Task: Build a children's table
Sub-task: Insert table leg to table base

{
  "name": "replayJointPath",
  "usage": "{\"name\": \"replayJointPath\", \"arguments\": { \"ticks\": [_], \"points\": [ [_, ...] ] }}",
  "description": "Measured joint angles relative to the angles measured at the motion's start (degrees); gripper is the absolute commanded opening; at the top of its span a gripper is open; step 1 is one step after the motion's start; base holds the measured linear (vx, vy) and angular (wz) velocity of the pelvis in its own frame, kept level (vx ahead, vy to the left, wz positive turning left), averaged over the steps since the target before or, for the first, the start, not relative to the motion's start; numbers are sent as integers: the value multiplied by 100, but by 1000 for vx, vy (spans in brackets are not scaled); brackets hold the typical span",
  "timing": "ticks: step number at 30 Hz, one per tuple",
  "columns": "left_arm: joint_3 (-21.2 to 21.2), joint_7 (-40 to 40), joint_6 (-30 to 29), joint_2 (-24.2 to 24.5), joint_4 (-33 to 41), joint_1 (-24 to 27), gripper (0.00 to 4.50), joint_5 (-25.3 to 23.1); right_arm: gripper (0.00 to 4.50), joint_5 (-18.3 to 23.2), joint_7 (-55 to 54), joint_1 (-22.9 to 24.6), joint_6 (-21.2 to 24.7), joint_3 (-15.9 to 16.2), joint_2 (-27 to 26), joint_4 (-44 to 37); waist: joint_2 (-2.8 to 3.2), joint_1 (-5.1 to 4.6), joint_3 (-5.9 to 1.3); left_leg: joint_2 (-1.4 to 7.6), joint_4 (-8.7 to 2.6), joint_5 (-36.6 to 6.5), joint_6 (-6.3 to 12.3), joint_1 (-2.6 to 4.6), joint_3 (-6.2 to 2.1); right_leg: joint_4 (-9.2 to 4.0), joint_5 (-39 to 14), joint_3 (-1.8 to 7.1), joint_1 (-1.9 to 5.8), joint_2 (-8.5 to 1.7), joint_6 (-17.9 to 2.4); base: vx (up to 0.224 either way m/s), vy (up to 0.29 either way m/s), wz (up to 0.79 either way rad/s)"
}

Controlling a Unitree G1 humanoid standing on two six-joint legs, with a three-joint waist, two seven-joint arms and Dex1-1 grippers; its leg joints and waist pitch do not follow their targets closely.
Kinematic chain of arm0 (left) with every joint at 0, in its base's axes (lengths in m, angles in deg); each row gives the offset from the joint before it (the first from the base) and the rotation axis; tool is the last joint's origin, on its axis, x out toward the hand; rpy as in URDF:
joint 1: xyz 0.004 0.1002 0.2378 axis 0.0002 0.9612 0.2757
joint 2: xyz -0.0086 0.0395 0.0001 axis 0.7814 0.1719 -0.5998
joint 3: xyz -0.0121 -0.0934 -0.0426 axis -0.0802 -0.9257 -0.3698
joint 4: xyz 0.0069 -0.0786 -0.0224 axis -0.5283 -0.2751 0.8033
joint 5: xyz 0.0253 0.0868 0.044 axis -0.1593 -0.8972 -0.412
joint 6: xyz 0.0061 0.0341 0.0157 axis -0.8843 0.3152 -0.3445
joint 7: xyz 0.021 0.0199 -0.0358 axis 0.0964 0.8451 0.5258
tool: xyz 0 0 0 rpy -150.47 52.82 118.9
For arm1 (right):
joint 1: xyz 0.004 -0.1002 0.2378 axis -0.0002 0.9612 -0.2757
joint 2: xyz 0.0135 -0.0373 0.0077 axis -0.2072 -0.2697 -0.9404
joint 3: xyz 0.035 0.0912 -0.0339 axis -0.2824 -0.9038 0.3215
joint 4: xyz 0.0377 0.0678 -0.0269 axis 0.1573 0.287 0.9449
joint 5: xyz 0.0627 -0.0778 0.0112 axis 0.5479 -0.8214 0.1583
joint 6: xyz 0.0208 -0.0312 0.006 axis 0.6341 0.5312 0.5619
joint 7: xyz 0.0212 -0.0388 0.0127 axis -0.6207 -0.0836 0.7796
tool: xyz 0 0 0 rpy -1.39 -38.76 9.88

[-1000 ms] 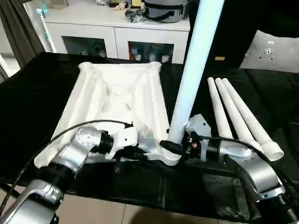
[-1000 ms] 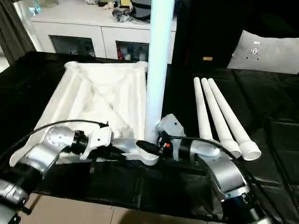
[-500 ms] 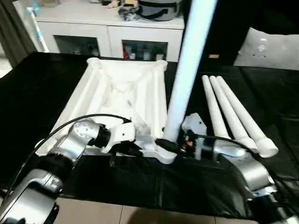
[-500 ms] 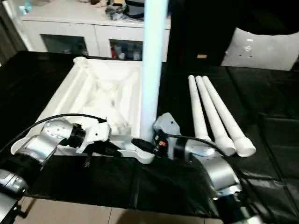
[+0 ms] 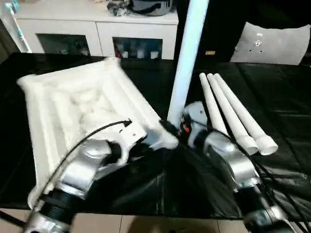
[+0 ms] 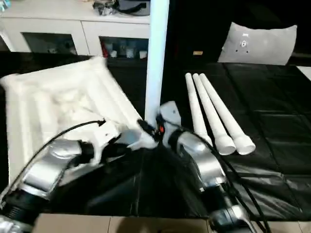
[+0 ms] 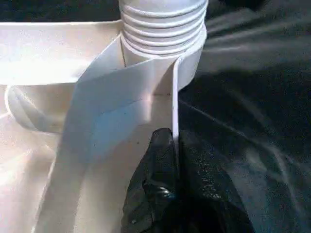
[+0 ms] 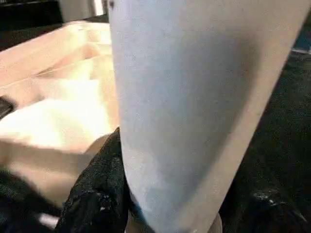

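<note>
A: How far along is the build judged to be?

B: 1 leg [image 5: 188, 53] is seen standing upright in a corner socket of the upturned table top [image 5: 73, 104], its ribbed end seated in the round socket [image 7: 165, 29] as shown in the left wrist view. Whether it is fully driven home cannot be told. 3 more legs [image 5: 233, 114] are laid side by side on the black cloth [image 5: 282, 107], just to the right of the standing leg and apart from the top. So about 1 quarter is judged done; 3 sockets are left to be filled, and the table is yet to be turned upright.

A: Where is the top held?

B: It lies ribbed side up on the black cloth, to the left of the standing leg. The left gripper [image 7: 167, 160] is pressed together on the thin rim wall of the top beside the filled socket. The right gripper [image 8: 160, 204] is set around the lower part of the standing leg, 1 black finger [image 8: 99, 189] seen against its side; the jaws are held about half spread by the leg's girth.

A: Any containers to be noted?

B: A white cabinet [image 5: 92, 34] with glass doors is seen behind the top; small items are made out behind the glass, too blurred to be named. Objects are also set on its upper surface, equally unclear. The corner socket is the only holder that matters here, and 1 leg is in it.
</note>
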Motion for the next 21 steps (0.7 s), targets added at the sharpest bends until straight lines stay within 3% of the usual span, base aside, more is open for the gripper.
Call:
{"name": "replayJointPath", "arguments": {
  "ticks": [11, 12, 14, 16, 21],
  "points": [
    [191, -304, -526, 41, 281, -97, 0, -218, 191, -37, 43, -117, -95, -52, -119, 240, -10, 33, -4, 13, -33, -7, -9, 19, 0, 0, 30, -19, 1, 9, -44, 0, 0, 0],
    [220, -332, -580, 58, 287, -124, 0, -234, 226, -43, 45, -134, -103, -69, -143, 277, -10, 29, -4, 14, -32, -7, -9, 20, 0, 0, 25, -21, 1, 9, -35, 0, 0, 0],
    [255, -344, -607, 79, 289, -148, 0, -247, 226, -43, 40, -137, -107, -91, -178, 318, -9, 27, -4, 15, -31, -6, -9, 21, 0, 0, 17, -21, 1, 10, -20, 0, 0, 0],
    [263, -346, -611, 85, 289, -155, 0, -245, 266, -44, 47, -145, -109, -96, -185, 371, -8, 25, -5, 15, -30, -6, -10, 21, 0, 0, 17, -21, 2, 10, -21, 0, 0, 0],
    [360, -347, -431, 129, 249, -175, 0, -243, 314, -97, 44, -113, -226, -95, -182, 561, -2, 67, -2, 15, -30, -7, -10, 15, 0, -1, 37, -23, 1, 8, -53, 0, 0, 0]
  ]
}}
